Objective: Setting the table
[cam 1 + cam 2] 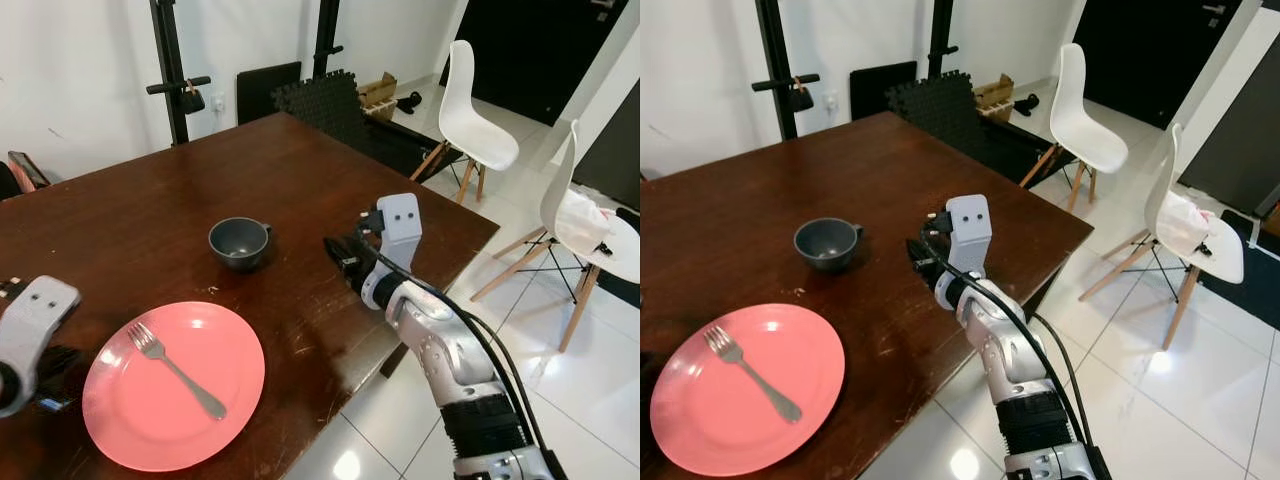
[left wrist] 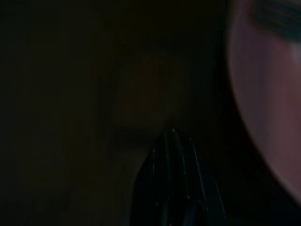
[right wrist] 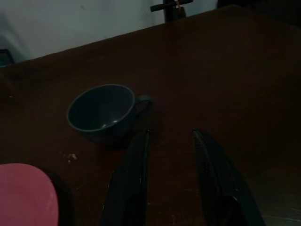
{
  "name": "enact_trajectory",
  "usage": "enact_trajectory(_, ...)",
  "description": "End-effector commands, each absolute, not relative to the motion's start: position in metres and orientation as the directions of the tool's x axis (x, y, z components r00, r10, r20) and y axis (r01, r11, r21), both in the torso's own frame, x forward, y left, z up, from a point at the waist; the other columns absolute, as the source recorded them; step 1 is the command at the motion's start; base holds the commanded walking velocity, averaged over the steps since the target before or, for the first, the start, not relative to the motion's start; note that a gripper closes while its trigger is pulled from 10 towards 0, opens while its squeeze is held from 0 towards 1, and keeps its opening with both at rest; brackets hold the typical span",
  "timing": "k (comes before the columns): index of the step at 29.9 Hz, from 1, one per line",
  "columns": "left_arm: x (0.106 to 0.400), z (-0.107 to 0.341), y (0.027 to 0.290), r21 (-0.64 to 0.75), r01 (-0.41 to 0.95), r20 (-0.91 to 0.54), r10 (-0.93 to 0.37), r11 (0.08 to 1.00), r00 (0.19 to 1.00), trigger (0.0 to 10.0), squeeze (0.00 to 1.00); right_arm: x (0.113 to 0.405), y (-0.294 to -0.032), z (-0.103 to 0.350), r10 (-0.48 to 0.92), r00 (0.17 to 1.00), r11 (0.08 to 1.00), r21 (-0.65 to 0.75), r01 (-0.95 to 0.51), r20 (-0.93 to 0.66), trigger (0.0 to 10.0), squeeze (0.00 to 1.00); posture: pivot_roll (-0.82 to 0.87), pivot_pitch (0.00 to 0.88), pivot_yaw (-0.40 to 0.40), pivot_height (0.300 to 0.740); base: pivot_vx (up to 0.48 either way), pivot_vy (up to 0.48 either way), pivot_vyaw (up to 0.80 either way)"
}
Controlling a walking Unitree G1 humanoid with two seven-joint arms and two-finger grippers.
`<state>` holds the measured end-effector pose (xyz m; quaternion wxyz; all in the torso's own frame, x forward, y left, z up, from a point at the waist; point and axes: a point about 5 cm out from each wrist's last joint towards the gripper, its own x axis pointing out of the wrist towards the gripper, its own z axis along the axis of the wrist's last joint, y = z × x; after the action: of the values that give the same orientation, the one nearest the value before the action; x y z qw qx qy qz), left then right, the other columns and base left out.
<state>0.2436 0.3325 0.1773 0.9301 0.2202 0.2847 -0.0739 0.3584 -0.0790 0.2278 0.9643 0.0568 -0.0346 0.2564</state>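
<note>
While right gripper [image 1: 340, 255] hovers: jaws parted, empty, near cup [image 1: 239, 242].
Risk: fast reach could topple cup on worktop [image 1: 150, 210].

A dark brown wooden desk [image 1: 200, 190] stood on a glossy white tiled floor [image 1: 560, 400] that threw back the light. Two white chairs [image 1: 470, 120] with wooden legs stood off the desk's far corner, the nearer chair [image 1: 580, 215] bearing what looked like folded white cloth. Behind rose a white wall [image 1: 90, 70], black stand poles [image 1: 170, 70], black foam mats [image 1: 320, 100] and a dark doorway [image 1: 540, 45].
</note>
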Motion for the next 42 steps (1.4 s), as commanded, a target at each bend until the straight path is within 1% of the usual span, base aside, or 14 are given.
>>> enact_trajectory(1, 0.236, 0.175, 0.328, 0.341, 0.328, -0.589, -0.072, 0.881, 0.805, 10.0, 0.00, 0.357, -0.078, 0.226, 0.509, 0.857, 0.853, 0.086, -0.515, 0.086, 10.0, 0.00, 0.12, 0.114, -0.048, 0.740, 0.000, 0.000, 0.00)
enact_trajectory(5, 0.226, 0.167, 0.322, 0.296, 0.402, -0.630, -0.140, 0.866, 0.764, 10.0, 0.00, 0.356, -0.076, 0.226, 0.521, 0.850, 0.846, 0.086, -0.527, 0.084, 10.0, 0.00, 0.12, 0.117, -0.051, 0.740, 0.000, 0.000, 0.00)
enact_trajectory(6, 0.222, 0.165, 0.317, 0.268, 0.440, -0.644, -0.180, 0.857, 0.744, 10.0, 0.00, 0.355, -0.075, 0.226, 0.525, 0.847, 0.843, 0.086, -0.531, 0.084, 10.0, 0.00, 0.12, 0.117, -0.051, 0.740, 0.000, 0.000, 0.00)
enact_trajectory(7, 0.216, 0.164, 0.300, 0.203, 0.537, -0.646, -0.300, 0.819, 0.702, 10.0, 0.00, 0.355, -0.074, 0.227, 0.533, 0.842, 0.838, 0.087, -0.539, 0.083, 10.0, 0.00, 0.11, 0.124, -0.052, 0.740, 0.000, 0.000, 0.00)
enact_trajectory(8, 0.216, 0.164, 0.300, 0.203, 0.537, -0.646, -0.300, 0.819, 0.702, 10.0, 0.00, 0.355, -0.074, 0.227, 0.533, 0.842, 0.838, 0.087, -0.539, 0.083, 10.0, 0.00, 0.11, 0.124, -0.052, 0.740, 0.000, 0.000, 0.00)
enact_trajectory(9, 0.213, 0.167, 0.290, 0.166, 0.596, -0.633, -0.379, 0.786, 0.675, 10.0, 0.00, 0.354, -0.074, 0.227, 0.535, 0.841, 0.837, 0.088, -0.540, 0.082, 10.0, 0.00, 0.11, 0.124, -0.052, 0.740, 0.000, 0.000, 0.00)
enact_trajectory(16, 0.207, 0.178, 0.281, 0.137, 0.693, -0.617, -0.486, 0.708, 0.619, 10.0, 0.00, 0.354, -0.073, 0.227, 0.536, 0.840, 0.835, 0.094, -0.542, 0.084, 10.0, 0.00, 0.11, 0.128, -0.052, 0.740, 0.000, 0.000, 0.00)
enact_trajectory(22, 0.208, 0.178, 0.276, 0.143, 0.705, -0.613, -0.497, 0.694, 0.614, 10.0, 0.00, 0.353, -0.072, 0.228, 0.538, 0.838, 0.833, 0.094, -0.545, 0.085, 10.0, 0.00, 0.10, 0.133, -0.049, 0.740, 0.000, 0.000, 0.00)
enact_trajectory(28, 0.206, 0.177, 0.288, 0.225, 0.714, -0.669, -0.427, 0.663, 0.608, 10.0, 0.00, 0.353, -0.073, 0.228, 0.536, 0.840, 0.835, 0.095, -0.542, 0.085, 10.0, 0.00, 0.10, 0.134, -0.051, 0.740, 0.000, 0.000, 0.00)
enact_trajectory(32, 0.211, 0.198, 0.313, 0.318, 0.690, -0.664, -0.367, 0.650, 0.652, 10.0, 0.00, 0.353, -0.073, 0.228, 0.536, 0.840, 0.834, 0.098, -0.543, 0.088, 10.0, 0.00, 0.11, 0.136, -0.052, 0.740, 0.000, 0.000, 0.00)
enact_trajectory(35, 0.217, 0.213, 0.315, 0.342, 0.666, -0.612, -0.381, 0.663, 0.693, 10.0, 0.00, 0.353, -0.073, 0.229, 0.537, 0.839, 0.833, 0.099, -0.544, 0.091, 10.0, 0.00, 0.11, 0.137, -0.054, 0.740, 0.000, 0.000, 0.00)
enact_trajectory(37, 0.232, 0.228, 0.298, 0.324, 0.632, -0.473, -0.458, 0.704, 0.753, 10.0, 0.00, 0.352, -0.072, 0.231, 0.539, 0.836, 0.830, 0.103, -0.548, 0.102, 10.0, 0.00, 0.10, 0.137, -0.054, 0.740, 0.000, 0.000, 0.00)
enact_trajectory(39, 0.235, 0.229, 0.292, 0.310, 0.629, -0.447, -0.474, 0.713, 0.759, 10.0, 0.00, 0.352, -0.072, 0.231, 0.540, 0.835, 0.829, 0.103, -0.549, 0.105, 10.0, 0.00, 0.10, 0.136, -0.053, 0.740, 0.000, 0.000, 0.00)
enact_trajectory(42, 0.244, 0.224, 0.268, 0.272, 0.632, -0.375, -0.525, 0.726, 0.764, 10.0, 0.00, 0.351, -0.068, 0.233, 0.554, 0.824, 0.819, 0.104, -0.565, 0.115, 10.0, 0.00, 0.09, 0.136, -0.051, 0.740, 0.000, 0.000, 0.00)
